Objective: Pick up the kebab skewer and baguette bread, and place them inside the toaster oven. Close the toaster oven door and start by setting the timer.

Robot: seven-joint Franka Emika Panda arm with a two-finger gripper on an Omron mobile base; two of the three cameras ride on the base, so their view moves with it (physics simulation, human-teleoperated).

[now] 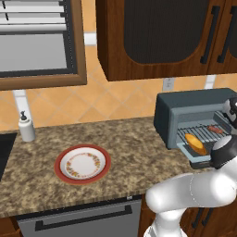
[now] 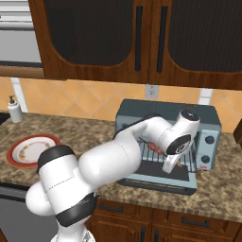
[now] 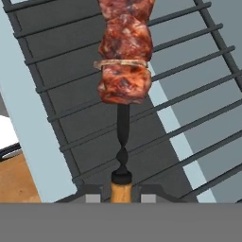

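- Plate (image 1: 69, 178) sits bare on the counter at the left.
- Bread (image 1: 196, 144) already lies in the oven (image 1: 167, 115).
- Skewer (image 3: 124, 61) hangs over the rack (image 3: 198, 80), pinched tight by the gripper (image 3: 121, 191).
- Next job, I think: let go, pull back, close the door (image 2: 158, 182).

The arm (image 2: 101, 165) is built of smooth, glossy white shells, rounded and bulbous like inflated tubes. Between the shells, dark grey to black bands are set at the joints (image 2: 56, 155). A round dark cap with a small white mark is carried on the wrist (image 2: 191, 115), and a dark disc ringed in grey is seen on its side. In the left base view the same white casing (image 1: 194, 192) and black joint collars are shown.
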